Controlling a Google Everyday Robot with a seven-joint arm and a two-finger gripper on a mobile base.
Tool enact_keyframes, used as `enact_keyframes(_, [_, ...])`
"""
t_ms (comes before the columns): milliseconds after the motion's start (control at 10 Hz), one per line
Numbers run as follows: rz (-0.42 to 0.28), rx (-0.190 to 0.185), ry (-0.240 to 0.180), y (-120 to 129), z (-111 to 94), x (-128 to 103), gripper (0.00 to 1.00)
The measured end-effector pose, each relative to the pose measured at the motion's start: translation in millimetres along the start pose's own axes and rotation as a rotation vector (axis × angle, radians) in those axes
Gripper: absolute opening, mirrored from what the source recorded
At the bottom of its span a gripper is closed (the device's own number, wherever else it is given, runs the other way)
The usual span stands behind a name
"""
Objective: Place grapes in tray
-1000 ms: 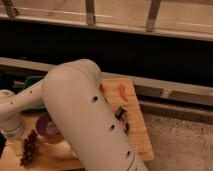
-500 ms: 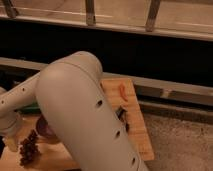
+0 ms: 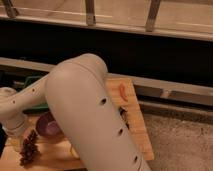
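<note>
My robot's pale arm point(image 3: 90, 120) is filling the middle over the wooden tabletop point(image 3: 137, 131), with the green tray point(image 3: 31, 81) sitting by its back left edge. The grapes point(image 3: 28, 148) are lying near the front left corner, outside the tray. The gripper point(image 3: 18, 141) is hanging just beside them, spread wide, gripping nothing.

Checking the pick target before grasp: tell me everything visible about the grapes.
The grapes are a small, elongated bunch of dark red-purple round berries. They lie on the wooden board at the lower left of the picture, just beside the purple bowl. They sit outside the green tray. The gripper hangs close by, toward the picture's left edge; whether it touches them cannot be told.
</note>
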Motion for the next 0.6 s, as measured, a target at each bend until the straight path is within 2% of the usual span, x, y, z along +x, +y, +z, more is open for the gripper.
enact_keyframes(300, [-0.004,-0.003,0.000,1.9,0.2,-1.7,0.77])
enact_keyframes(600, [-0.022,-0.043,0.034,13.8,17.4,-12.8,0.77])
